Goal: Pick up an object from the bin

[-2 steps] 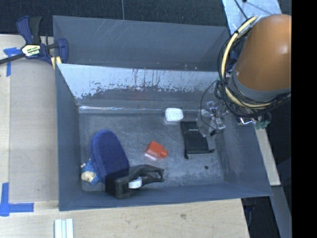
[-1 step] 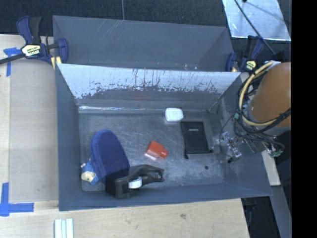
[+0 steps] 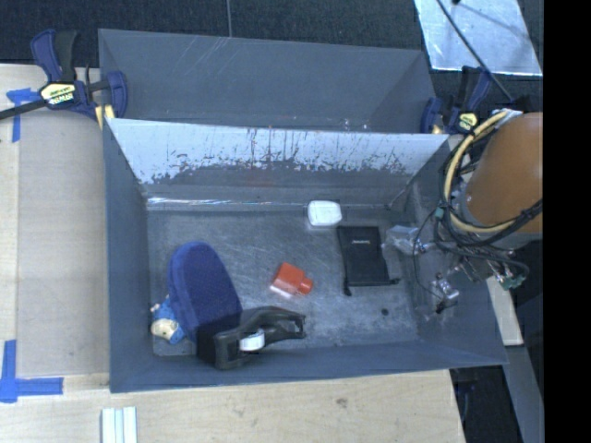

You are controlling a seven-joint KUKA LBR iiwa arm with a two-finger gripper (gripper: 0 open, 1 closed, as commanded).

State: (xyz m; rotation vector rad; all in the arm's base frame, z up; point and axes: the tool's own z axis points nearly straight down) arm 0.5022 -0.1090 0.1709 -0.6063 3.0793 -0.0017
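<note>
Tool point(image 3: 430, 282) sits at the right of the frame, low beside the bin's point(image 3: 277, 155) right wall. Can't tell if it's wide or narrow, cabling hides it. Nothing seen held. Nearest candidate: black flat box point(image 3: 362, 255), just left of the tool, right of centre. I'd centre over it, close across the short side, drop straight and keep off the wall. 1 white block point(image 3: 323, 213) lies near the box's upper left, so avoid it.

Readable text: none in the grey bin point(image 3: 125, 275).
Black tape dispenser point(image 3: 249, 335): white patch on its side, too small to read.
Black flat case point(image 3: 362, 255): plain dark face, nothing legible.
Red block point(image 3: 292, 280): no lettering to make out.
Bin's back wall point(image 3: 277, 160): dark scratch streaks, not writing.
</note>
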